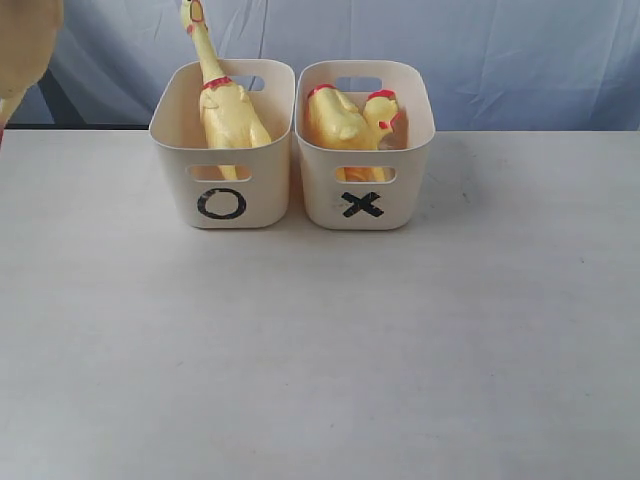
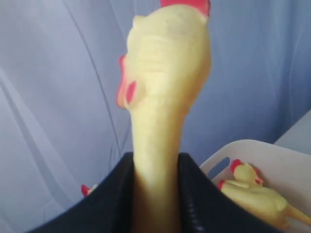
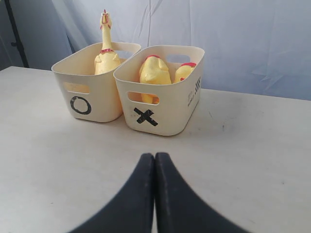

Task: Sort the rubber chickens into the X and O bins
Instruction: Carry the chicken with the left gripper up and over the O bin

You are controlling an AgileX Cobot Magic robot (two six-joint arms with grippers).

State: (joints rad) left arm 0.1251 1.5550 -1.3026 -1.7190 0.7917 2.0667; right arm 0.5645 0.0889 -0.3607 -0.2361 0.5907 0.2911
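My left gripper (image 2: 156, 162) is shut on the neck of a yellow rubber chicken (image 2: 167, 63), whose red-combed head stands above the black jaws. The same chicken shows as a yellow blur (image 1: 25, 45) at the exterior view's top left corner. The O bin (image 1: 265, 200) holds one long chicken (image 1: 230, 115) with its neck sticking up. Two chickens (image 1: 335, 118) (image 1: 382, 112) lie in the X bin (image 1: 320, 205) beside it. My right gripper (image 3: 154, 156) is shut and empty over the bare table, in front of the X bin (image 3: 170, 116).
The two cream bins stand side by side, touching, at the back of the white table (image 1: 320, 350). A blue cloth backdrop (image 1: 500, 50) hangs behind them. The left wrist view catches a bin rim (image 2: 272, 148) with a chicken (image 2: 252, 194) inside.
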